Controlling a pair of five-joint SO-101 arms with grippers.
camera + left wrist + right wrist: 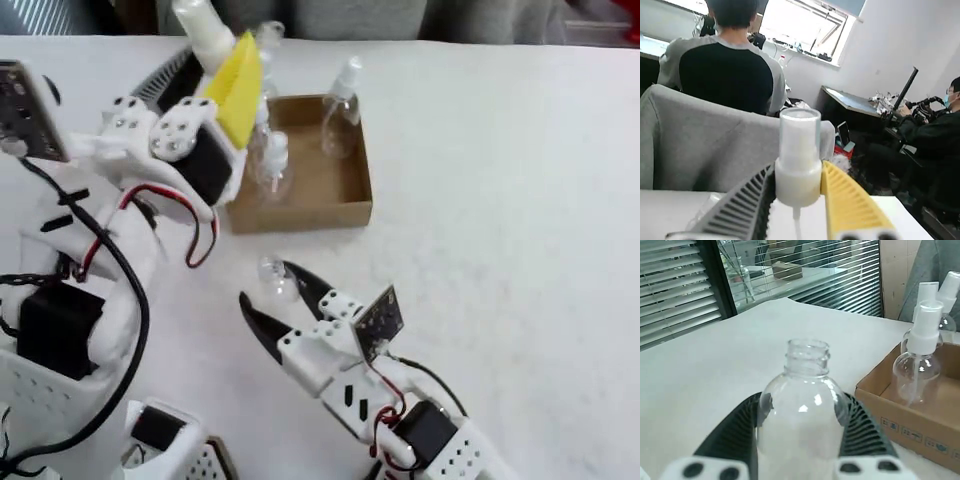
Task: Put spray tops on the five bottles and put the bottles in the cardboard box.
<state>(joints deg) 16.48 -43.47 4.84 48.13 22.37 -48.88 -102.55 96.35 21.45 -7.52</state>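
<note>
My left gripper (213,45) is raised over the back left corner of the cardboard box (345,190), its grey and yellow jaws shut on a white spray top (798,160) whose tube hangs down. Near the table's front, my right gripper (268,284) has its black jaws closed on an upright clear bottle (802,410) with a bare threaded neck; this bottle (275,279) stands just in front of the box. Inside the box stand capped bottles (342,112) (272,165). A further one is partly hidden behind the yellow jaw.
The box (920,425) lies close beside the held bottle, with capped bottles (917,360) in it. White cloth covers the table (500,200), with free room to the right. A grey chair back (700,145) stands past the far edge.
</note>
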